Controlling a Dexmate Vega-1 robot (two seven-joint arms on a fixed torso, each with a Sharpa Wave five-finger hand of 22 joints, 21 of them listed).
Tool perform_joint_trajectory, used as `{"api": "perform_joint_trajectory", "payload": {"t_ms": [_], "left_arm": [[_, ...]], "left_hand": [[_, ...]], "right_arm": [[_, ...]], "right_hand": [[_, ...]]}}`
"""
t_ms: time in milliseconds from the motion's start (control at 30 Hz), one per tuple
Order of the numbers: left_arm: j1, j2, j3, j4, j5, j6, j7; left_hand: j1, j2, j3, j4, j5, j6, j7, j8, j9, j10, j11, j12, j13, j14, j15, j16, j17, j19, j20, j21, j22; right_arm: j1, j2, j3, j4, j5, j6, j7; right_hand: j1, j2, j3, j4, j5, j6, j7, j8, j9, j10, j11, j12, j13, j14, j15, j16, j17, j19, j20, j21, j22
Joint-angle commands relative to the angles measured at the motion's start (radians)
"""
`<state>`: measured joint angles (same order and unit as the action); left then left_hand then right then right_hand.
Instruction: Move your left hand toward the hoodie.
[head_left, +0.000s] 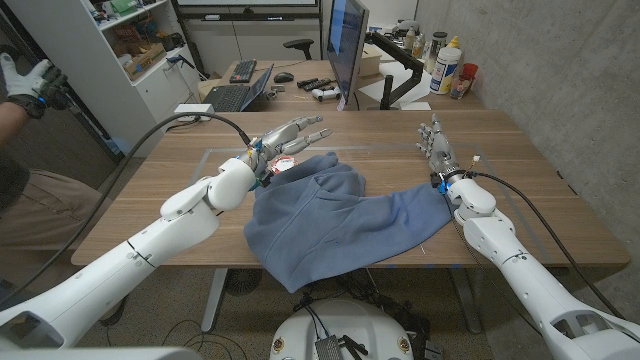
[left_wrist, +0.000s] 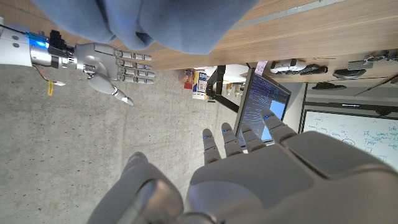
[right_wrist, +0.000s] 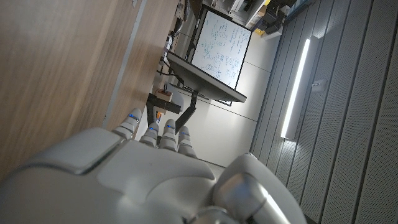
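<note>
Blue hoodie (head_left: 335, 215) is lying crumpled mid-table (head_left: 540, 215), near front edge. Left hand (head_left: 285, 137) is hovering well above its far-left corner, fingers (head_left: 310, 127) spread, holding nothing, probably approaching. Right hand (head_left: 436, 148) is waiting level beside hoodie's right edge, fingers apart, empty.

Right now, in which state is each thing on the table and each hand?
hoodie: blue, crumpled, lying on the table, untouched.
left hand: open, fingers stretched out, raised beside the hoodie's far left edge.
right hand: open, fingers pointing forward, holding nothing, beside the hoodie's right sleeve.
</note>
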<state>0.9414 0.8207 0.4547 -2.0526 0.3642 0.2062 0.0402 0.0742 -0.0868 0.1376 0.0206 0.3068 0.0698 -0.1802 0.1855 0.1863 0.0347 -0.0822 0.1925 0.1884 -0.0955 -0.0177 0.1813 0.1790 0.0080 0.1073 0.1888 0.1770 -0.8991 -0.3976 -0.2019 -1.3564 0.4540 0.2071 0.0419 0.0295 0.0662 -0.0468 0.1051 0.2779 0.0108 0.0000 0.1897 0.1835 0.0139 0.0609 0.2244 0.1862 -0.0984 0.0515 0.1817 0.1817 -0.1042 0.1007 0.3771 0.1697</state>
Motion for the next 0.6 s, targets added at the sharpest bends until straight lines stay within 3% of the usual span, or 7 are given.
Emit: {"api": "perform_joint_trajectory", "payload": {"t_ms": [33,600], "left_arm": [[0.021,0.008,0.008,-0.038,0.061,0.024,-0.005],[0.041,-0.006,0.015,-0.054,0.085,0.048,-0.021]], "left_hand": [[-0.008,-0.001,-0.003,-0.004,-0.002,0.006,-0.005,0.008,0.002,0.001,0.002,0.006,0.002,-0.002,0.006,0.006,0.003,-0.001,0.007,0.005,0.003],[-0.008,0.0,-0.005,-0.005,-0.001,0.007,-0.005,0.009,0.001,0.002,0.003,0.007,0.002,-0.003,0.006,0.006,0.003,0.001,0.005,0.007,0.004]], "right_arm": [[-0.008,-0.007,0.003,-0.001,-0.008,0.006,-0.003],[-0.026,-0.015,0.014,-0.009,0.003,0.016,-0.003]], "right_hand": [[0.0,0.005,-0.002,0.003,0.008,0.002,-0.006,0.003,0.003,0.007,0.004,0.003,0.002,-0.002,-0.006,0.004,0.0,0.002,-0.002,-0.004,0.005],[-0.002,0.006,-0.005,0.005,0.008,0.003,-0.006,0.003,0.003,0.013,0.004,0.005,0.002,-0.003,-0.007,0.005,0.0,0.004,-0.003,-0.011,0.006]]}}
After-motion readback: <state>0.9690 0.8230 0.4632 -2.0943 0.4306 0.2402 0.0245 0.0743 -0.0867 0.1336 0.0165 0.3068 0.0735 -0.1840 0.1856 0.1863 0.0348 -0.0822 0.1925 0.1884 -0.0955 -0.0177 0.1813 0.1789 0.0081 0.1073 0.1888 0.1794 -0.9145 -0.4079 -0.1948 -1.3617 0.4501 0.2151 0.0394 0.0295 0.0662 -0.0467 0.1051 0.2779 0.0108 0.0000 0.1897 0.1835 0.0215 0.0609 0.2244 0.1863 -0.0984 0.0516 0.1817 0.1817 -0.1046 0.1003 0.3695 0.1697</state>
